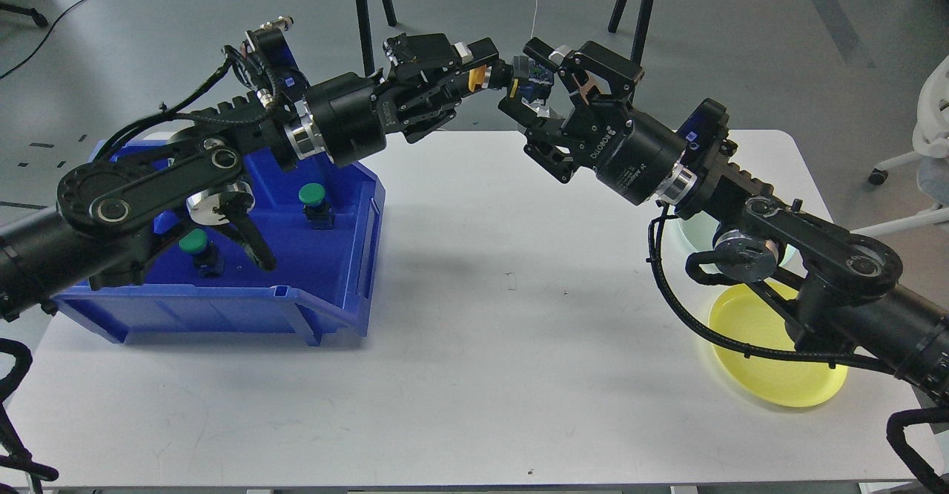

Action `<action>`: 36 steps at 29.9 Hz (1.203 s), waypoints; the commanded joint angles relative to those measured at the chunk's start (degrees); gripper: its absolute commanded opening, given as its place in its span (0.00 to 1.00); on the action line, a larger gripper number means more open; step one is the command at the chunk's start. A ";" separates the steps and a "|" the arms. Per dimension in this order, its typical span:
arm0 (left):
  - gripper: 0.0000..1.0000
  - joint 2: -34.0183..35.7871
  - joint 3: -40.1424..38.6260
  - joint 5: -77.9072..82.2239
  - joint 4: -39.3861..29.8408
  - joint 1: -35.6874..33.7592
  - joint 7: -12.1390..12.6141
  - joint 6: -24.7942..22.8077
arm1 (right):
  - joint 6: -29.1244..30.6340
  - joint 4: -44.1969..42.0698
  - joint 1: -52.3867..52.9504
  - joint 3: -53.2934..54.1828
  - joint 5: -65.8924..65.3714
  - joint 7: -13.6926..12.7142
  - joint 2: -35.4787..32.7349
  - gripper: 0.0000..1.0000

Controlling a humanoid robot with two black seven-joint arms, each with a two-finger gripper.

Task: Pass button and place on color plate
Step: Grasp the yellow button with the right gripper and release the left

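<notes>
My left gripper (pixel 480 70) is shut on a yellow-capped button (pixel 489 77), held high above the table's far edge, with the button's blue-black block end (pixel 531 81) pointing right. My right gripper (pixel 528 78) is open, its two fingers standing above and below that block end, around it. I cannot tell whether they touch it. A yellow plate (pixel 771 346) lies at the right front of the white table, partly behind my right arm. A pale green plate (pixel 686 228) shows behind that arm, mostly hidden.
A blue bin (pixel 296 294) stands at the table's left, holding two green-capped buttons (pixel 312 196) (pixel 193 242). Tripod legs stand beyond the far edge. A white chair (pixel 927 130) is off the table's right side.
</notes>
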 commanded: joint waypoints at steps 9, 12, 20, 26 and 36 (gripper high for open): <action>0.19 0.00 0.01 0.00 0.00 0.01 0.00 -0.08 | 0.00 0.06 0.01 0.08 0.00 0.00 0.00 0.36; 0.19 0.09 0.00 0.00 0.00 0.18 0.00 -0.17 | 0.00 0.15 0.01 0.08 0.00 0.00 -0.09 0.25; 0.20 0.00 0.00 0.08 -0.09 0.71 0.00 -0.17 | 0.00 0.32 -0.08 0.26 0.09 0.00 -0.17 0.15; 0.41 0.00 0.00 0.08 -0.18 1.06 0.00 -0.08 | 0.00 0.50 -0.08 0.52 0.09 0.00 -0.26 0.13; 0.72 0.00 -0.08 0.08 -0.35 1.59 0.00 -0.08 | 0.00 0.59 -0.08 0.52 0.09 0.00 -0.44 0.12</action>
